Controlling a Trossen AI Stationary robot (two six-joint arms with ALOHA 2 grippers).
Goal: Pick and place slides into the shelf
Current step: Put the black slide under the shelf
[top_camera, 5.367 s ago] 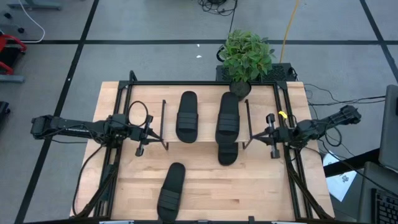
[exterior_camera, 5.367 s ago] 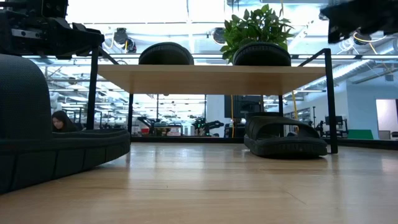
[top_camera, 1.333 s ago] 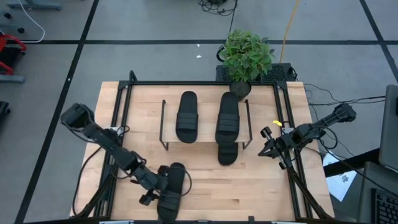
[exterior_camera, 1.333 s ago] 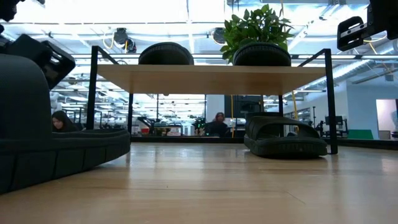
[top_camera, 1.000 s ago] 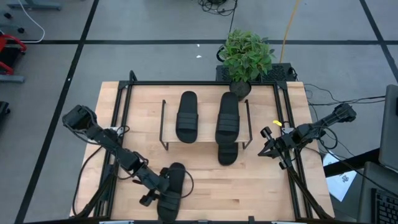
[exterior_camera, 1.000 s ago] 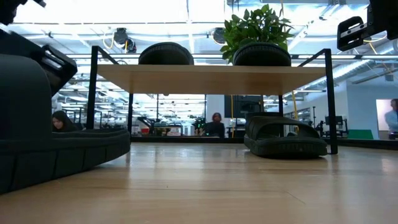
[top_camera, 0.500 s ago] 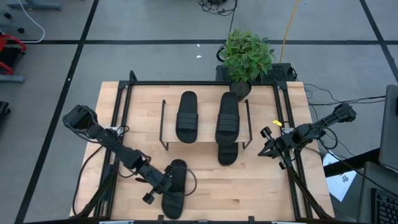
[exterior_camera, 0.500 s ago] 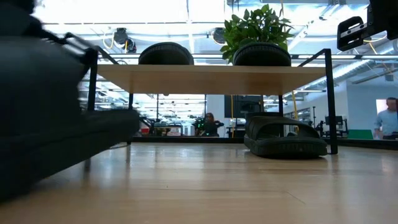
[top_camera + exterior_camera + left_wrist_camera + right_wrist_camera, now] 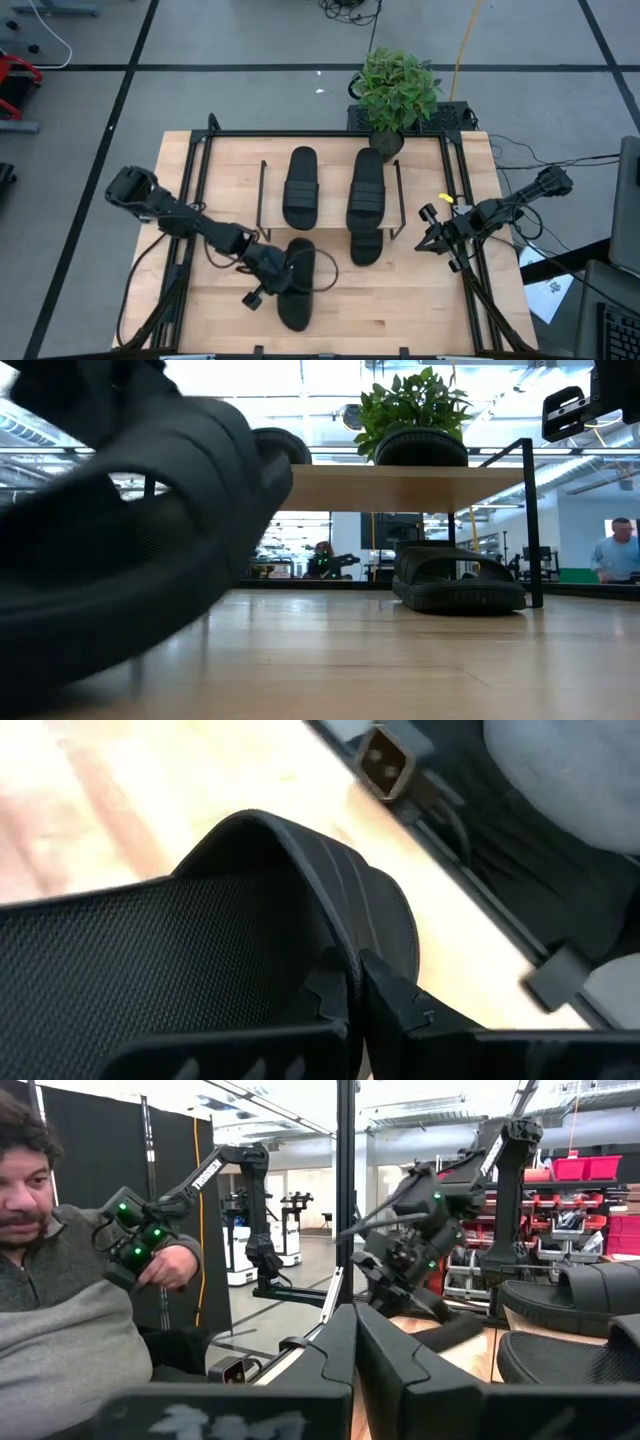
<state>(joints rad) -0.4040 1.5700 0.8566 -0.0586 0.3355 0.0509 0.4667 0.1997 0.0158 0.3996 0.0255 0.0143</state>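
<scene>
My left gripper [image 9: 275, 272] is shut on one black slide [image 9: 298, 290], which fills the left of the low view [image 9: 130, 540], off the table and tilted. Two slides [image 9: 300, 187] [image 9: 367, 185] lie side by side on top of the shelf [image 9: 332, 205], whose light board [image 9: 400, 486] stands on thin black legs. A further slide [image 9: 366, 248] rests sole-down on the table, partly under the shelf [image 9: 458, 585]. My right gripper [image 9: 428, 236] waits shut at the table's right rail, beside the shelf. My left gripper holds the slide by the side of its ribbed strap [image 9: 340, 910], where the strap meets the sole. The strap wall is pinched between the two fingers [image 9: 392, 998], one inside under the strap and one outside. It comes slanting from the table's left. The slide is lifted clear and tilted.
A potted plant [image 9: 397, 88] stands at the table's far edge behind the shelf. Black rails [image 9: 195, 170] run along the table's left and right sides. Bare wood [image 9: 400, 300] lies near the front edge. A person [image 9: 70, 1280] sits beyond the table.
My left gripper has carried the slide from the near-left part of the table toward the right and toward the shelf. The slide has risen off the table and tipped, where it lay flat a second ago. The right arm has moved a little sideways and down.
</scene>
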